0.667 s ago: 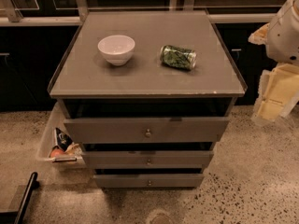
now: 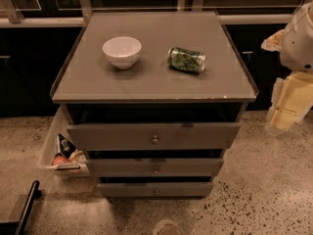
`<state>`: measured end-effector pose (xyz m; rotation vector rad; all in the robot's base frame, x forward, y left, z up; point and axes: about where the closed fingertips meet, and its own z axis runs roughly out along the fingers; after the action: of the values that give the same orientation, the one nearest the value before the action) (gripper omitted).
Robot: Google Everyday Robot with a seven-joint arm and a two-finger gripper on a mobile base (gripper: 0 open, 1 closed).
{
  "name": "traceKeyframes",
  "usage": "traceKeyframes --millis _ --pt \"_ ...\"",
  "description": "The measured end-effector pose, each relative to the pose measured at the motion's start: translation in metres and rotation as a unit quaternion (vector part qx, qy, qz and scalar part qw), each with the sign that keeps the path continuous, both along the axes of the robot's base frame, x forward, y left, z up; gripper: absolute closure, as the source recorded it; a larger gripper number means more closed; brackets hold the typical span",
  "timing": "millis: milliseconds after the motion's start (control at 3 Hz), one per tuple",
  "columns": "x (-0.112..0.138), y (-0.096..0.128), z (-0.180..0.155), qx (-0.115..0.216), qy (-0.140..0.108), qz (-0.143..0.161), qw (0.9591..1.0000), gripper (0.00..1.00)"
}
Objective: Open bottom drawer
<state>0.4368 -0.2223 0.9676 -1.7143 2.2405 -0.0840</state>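
Flat matte grey cabinet top [image 2: 151, 80] w/ a thin, slightly raised edge. On it sit a smooth white round bowl [image 2: 122, 51], upright, and a green crumpled-looking can [image 2: 186, 59] on its side, near each other but apart. The floor [image 2: 274, 199] is speckled stone.

There are 3 grey-brown wooden fronts. The bottom drawer [image 2: 155, 189] is lowest, just above the floor, and is the narrowest and shortest. It has a tiny round metal knob [image 2: 156, 192] at centre and a dark gap above its front.

My gripper [image 2: 287, 106], cream plastic, hangs at the right edge, well apart from the cabinet. It's released, not clenched.
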Motion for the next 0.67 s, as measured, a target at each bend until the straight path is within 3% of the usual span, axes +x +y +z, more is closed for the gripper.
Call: traceKeyframes --millis 667 --pt "-0.023 -0.008 -0.083 0.005 0.047 0.009 0.9988 0.00"
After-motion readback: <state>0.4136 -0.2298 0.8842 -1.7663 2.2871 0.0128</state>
